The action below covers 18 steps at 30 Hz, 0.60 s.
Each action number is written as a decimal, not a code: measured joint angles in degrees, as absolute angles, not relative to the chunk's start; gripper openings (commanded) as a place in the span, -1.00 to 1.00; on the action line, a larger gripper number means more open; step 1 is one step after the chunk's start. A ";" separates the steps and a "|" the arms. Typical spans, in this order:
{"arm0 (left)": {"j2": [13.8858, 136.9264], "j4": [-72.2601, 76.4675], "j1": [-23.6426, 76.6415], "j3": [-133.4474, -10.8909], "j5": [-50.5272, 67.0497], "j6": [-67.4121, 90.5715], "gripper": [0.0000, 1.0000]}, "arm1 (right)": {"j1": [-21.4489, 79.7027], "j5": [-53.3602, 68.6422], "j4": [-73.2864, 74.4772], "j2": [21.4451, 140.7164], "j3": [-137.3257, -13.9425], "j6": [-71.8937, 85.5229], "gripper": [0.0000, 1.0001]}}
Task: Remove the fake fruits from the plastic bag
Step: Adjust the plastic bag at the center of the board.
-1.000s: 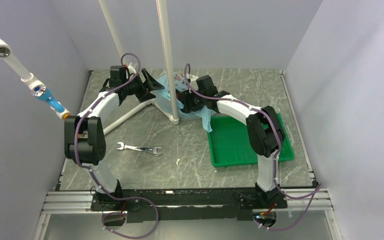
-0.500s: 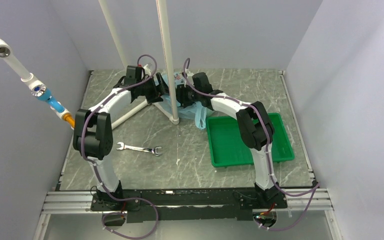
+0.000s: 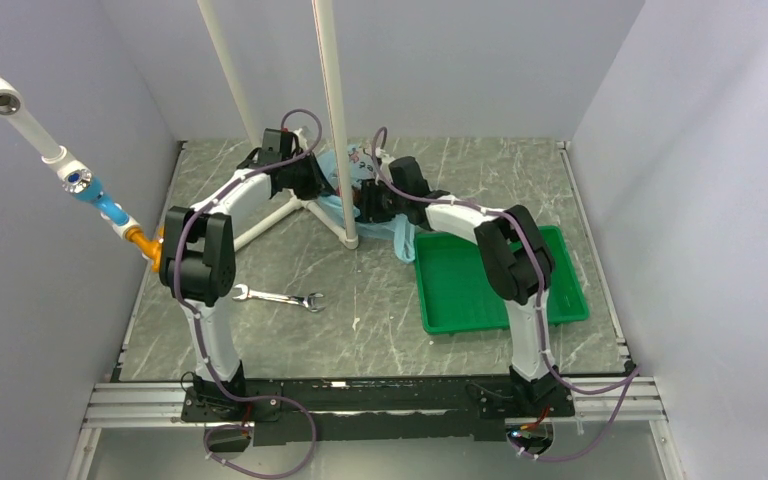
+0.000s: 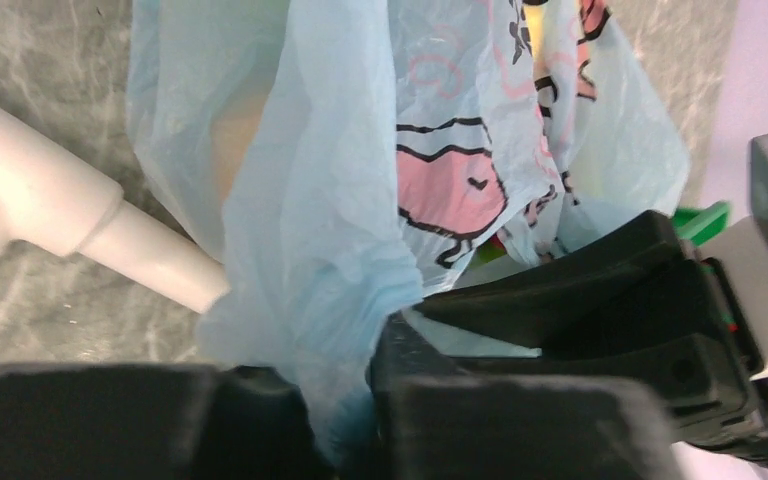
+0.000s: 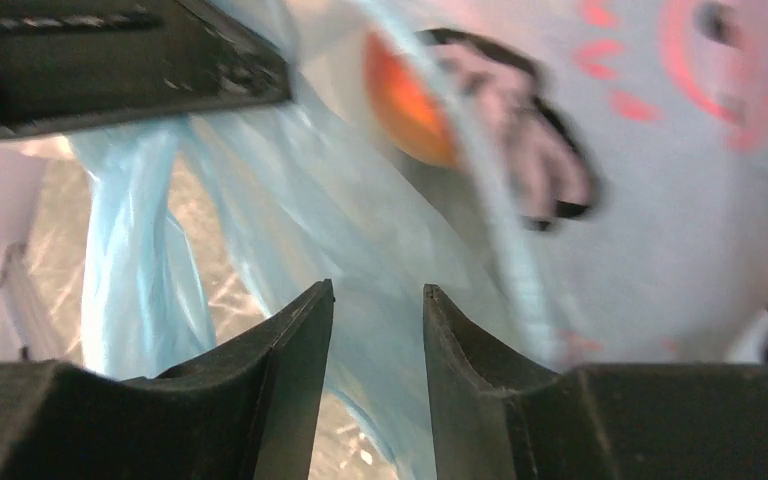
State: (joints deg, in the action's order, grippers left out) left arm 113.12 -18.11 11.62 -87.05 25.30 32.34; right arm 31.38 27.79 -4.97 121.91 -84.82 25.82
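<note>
- The left claw [image 4: 338, 405] is clamped on a fold of the plastic bag [image 4: 310, 200]. The light-blue film runs down between its two black fingers and bunches there.
- Ahead of that claw the bag spreads out wide, with a pink and black cartoon print on the panel to the claw's right.
- A pale orange-yellow shape shows faintly through the film ahead and to the left. Which fruit it is cannot be told.
- A white pipe [image 4: 60, 215] lies on the marbled table [image 4: 20, 60] left of the left claw, its end just beside the bag.
- The right claw [image 5: 375, 300] faces the bag from the other side, and the black body of each claw shows in the other's view.
- Its fingers stand close with a narrow gap, and blue film fills that gap. Whether they pinch the film cannot be told.
- Just ahead of the right claw an orange fruit [image 5: 400, 110] presses against the inside of the bag. A twisted strand of bag hangs to the claw's left.
- From above, both claws meet at the bag beside a white pole [image 3: 335, 120].
- The green tray [image 3: 480, 290] lies behind the right claw towards the bases, with the bag's hanging end just beside its corner.
- A wrench [image 3: 278, 297] lies well behind the left claw.
</note>
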 measured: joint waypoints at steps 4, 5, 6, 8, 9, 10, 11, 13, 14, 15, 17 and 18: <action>113.21 -18.94 11.68 -87.24 24.34 31.24 -1.00 | 31.59 17.76 -0.69 117.14 -80.79 24.56 -0.14; 113.19 -18.98 11.68 -87.24 24.10 31.09 -1.00 | 31.62 14.85 0.75 115.48 -80.05 24.01 -0.13; 113.01 -18.94 11.70 -87.05 23.88 31.03 -1.00 | 31.62 12.40 2.02 114.06 -79.64 23.53 -0.12; 112.01 -18.76 11.70 -85.84 23.16 30.87 -1.00 | 31.57 6.24 4.82 111.02 -79.37 22.44 -0.04; 111.37 -18.79 11.70 -85.25 22.90 30.87 -1.00 | 31.57 3.03 6.02 109.51 -79.37 21.85 0.01; 110.89 -18.79 11.70 -84.84 22.76 30.87 -1.00 | 31.57 0.16 6.98 108.31 -79.37 21.26 0.05; 110.37 -18.79 11.70 -84.51 22.72 30.87 -1.00 | 31.55 -2.20 7.75 107.46 -79.37 20.73 0.10; 109.73 -18.68 11.70 -84.42 23.05 30.96 -1.00 | 31.53 -7.64 9.47 106.48 -79.59 19.57 0.15; 109.56 -18.55 11.70 -84.42 23.49 31.11 -1.00 | 31.42 -9.82 10.22 106.48 -79.72 18.98 0.17; 109.51 -18.35 11.70 -84.42 24.01 31.16 -1.00 | 31.20 -11.55 10.92 106.65 -79.72 18.52 0.18; 109.51 -18.09 11.70 -84.31 24.99 31.33 -1.00 | 30.37 -13.61 12.45 107.20 -79.72 18.06 0.21; 109.51 -17.89 11.68 -84.03 25.65 31.57 -1.00 | 29.74 -14.44 13.21 107.53 -79.72 17.96 0.22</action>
State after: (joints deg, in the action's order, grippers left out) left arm 109.51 -17.89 11.68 -84.03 25.65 31.57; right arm 29.74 -14.44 13.21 107.53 -79.72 17.96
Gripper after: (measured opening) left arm 0.022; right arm 0.592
